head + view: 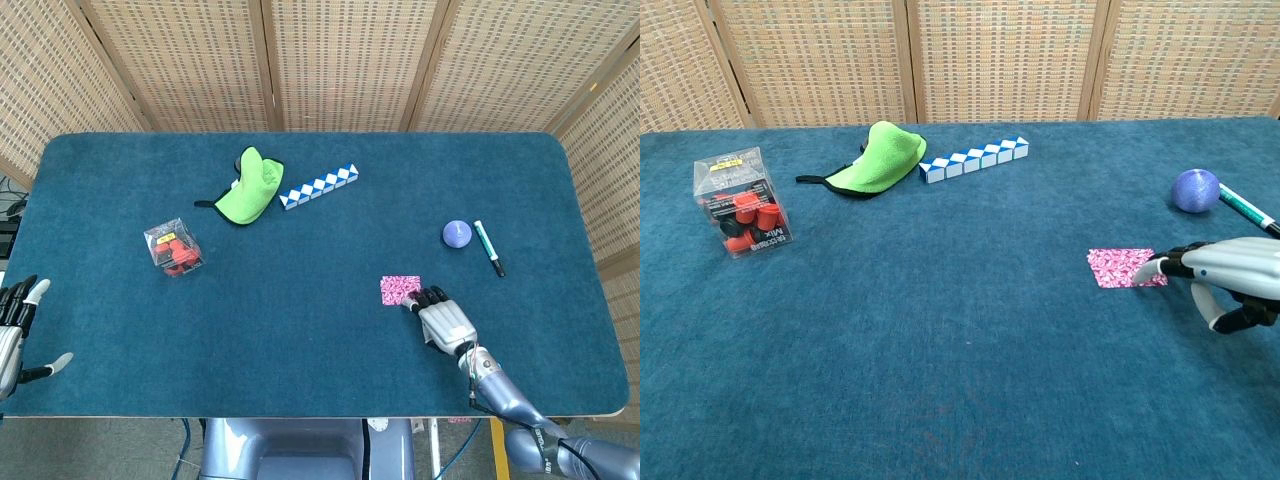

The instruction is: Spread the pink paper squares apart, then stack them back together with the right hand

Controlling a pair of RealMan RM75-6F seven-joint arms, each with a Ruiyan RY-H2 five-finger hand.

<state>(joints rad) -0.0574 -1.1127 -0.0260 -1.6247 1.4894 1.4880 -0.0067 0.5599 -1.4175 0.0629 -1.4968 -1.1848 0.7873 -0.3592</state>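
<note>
Bare blue bench (300, 330) lies left of and in front of the squares (398, 288) where the right hand (443, 320) rests, while the ball (457, 234) and pen (489, 248) stand near on the far right, and the box (174, 247), cloth (251, 186) and snake (319, 187) sit well apart.
</note>
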